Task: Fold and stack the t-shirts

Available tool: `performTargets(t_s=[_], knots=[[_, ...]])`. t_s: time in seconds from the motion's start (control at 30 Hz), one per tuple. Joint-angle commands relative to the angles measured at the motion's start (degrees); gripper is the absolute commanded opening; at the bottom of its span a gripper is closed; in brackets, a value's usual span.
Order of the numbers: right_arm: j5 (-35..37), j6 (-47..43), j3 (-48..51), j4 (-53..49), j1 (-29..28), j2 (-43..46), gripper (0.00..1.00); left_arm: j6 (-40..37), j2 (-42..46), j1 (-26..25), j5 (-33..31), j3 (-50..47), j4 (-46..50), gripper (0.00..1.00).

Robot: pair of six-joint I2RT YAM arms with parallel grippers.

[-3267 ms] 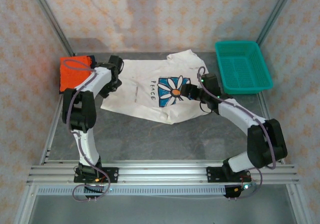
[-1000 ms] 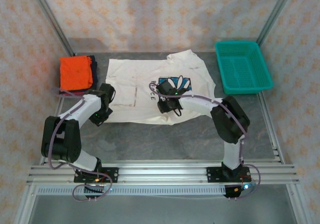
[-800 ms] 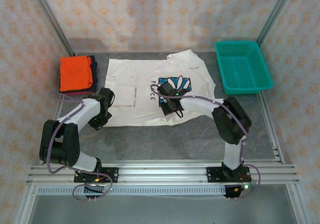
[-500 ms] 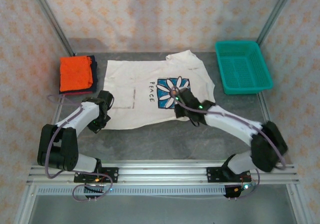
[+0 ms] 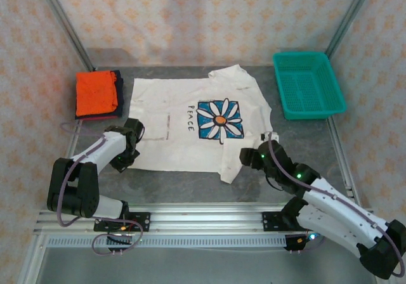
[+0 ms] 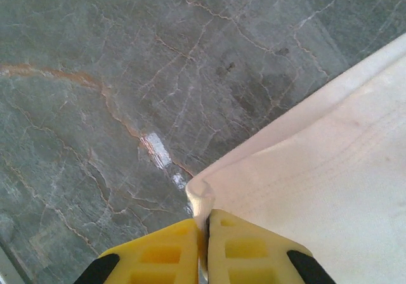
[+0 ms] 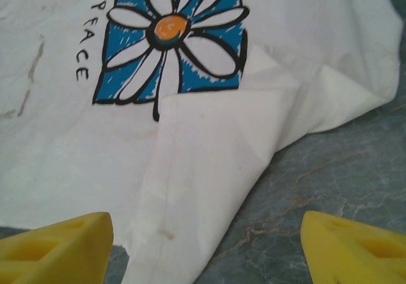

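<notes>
grey marbled tabletop, floral-papered walls. white t-shirt spread at centre; orange t-shirt on navy t-shirt at left edge; teal basket in far-right corner. left gripper pinches the white t-shirt's edge; right gripper gapes, empty.

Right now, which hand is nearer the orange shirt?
Left. Left hand pinches the white shirt's near-left corner, in front of the orange shirt; right hand sits across, by the white shirt's near-right edge.
</notes>
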State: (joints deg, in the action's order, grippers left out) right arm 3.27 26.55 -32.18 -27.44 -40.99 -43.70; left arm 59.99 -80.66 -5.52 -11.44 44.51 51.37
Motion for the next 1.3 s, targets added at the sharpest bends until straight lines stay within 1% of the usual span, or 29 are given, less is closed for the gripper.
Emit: performTargets(t_s=[0.0, 0.07, 0.2, 0.33, 0.47, 0.53, 0.67, 0.7, 0.77, 0.87, 0.9, 0.93, 1.03, 1.17, 1.27], knots=[[2.3, -2.6, -6.4, -1.2, 0.5, -9.8, 0.78, 0.0, -1.4, 0.2, -3.2, 0.5, 0.9, 0.1], [1.4, -4.2, -9.1, -0.2, 0.3, -15.7, 0.78, 0.0, -1.6, 0.2, -3.6, 0.5, 0.9, 0.1], [2.3, -9.1, -18.1, 0.9, 0.1, -32.7, 0.78, 0.5, -1.8, 0.1, -3.5, -0.2, 0.3, 0.1], [4.9, -14.3, -26.3, -0.7, 0.2, -46.7, 0.72, 0.8, -1.7, 0.1, -3.4, -0.5, 0.2, 0.1], [2.0, -16.2, -34.4, -3.0, 0.3, -56.4, 0.71, 0.2, -1.8, 0.1, -3.7, -0.6, -0.2, 0.09], [1.1, -15.9, -38.2, -3.9, 0.2, -61.2, 0.69, 0.4, -1.8, 0.1, -4.1, -0.7, -0.1, 0.09], [2.4, -15.1, -42.6, -7.0, 0.3, -66.9, 0.63, 0.8, -1.2, 0.1, -3.2, -1.4, -0.9, 0.0], [3.0, -15.0, -42.9, -7.4, 0.4, -67.4, 0.6, 1.1, -0.9, 0.1, -3.1, -1.7, -1.1, 0.0], [3.9, -14.1, -42.1, -7.6, 0.9, -67.2, 0.52, 1.2, -0.3, 0.1, -2.8, -2.1, -1.7, 0.0], [5.5, -12.9, -39.0, -6.7, 2.1, -64.2, 0.29, 1.3, 0.0, 0.1, -2.3, -2.5, -2.2, 0.0], [6.3, -12.5, -37.4, -6.4, 2.6, -62.3, 0.15, 1.2, -0.1, 0.1, -2.2, -2.4, -2.3, 0.0], [7.4, -11.9, -35.9, -6.1, 2.8, -60.3, 0.09, 1.1, -0.3, 0.1, -2.0, -2.3, -2.3, 0.0], [10.9, -9.6, -30.2, -5.3, 3.2, -53.1, 0.0, 0.9, -0.7, 0.1, -1.8, -2.3, -2.4, 0.0], [13.5, -5.7, -22.8, -6.3, 3.3, -43.2, 0.0, 0.5, -1.2, 0.0, -1.7, -2.1, -2.6, 0.0], [13.8, -1.4, -18.4, -10.2, 3.3, -35.9, 0.0, 0.2, -1.6, 0.0, -1.7, -1.9, -2.6, 0.0]])
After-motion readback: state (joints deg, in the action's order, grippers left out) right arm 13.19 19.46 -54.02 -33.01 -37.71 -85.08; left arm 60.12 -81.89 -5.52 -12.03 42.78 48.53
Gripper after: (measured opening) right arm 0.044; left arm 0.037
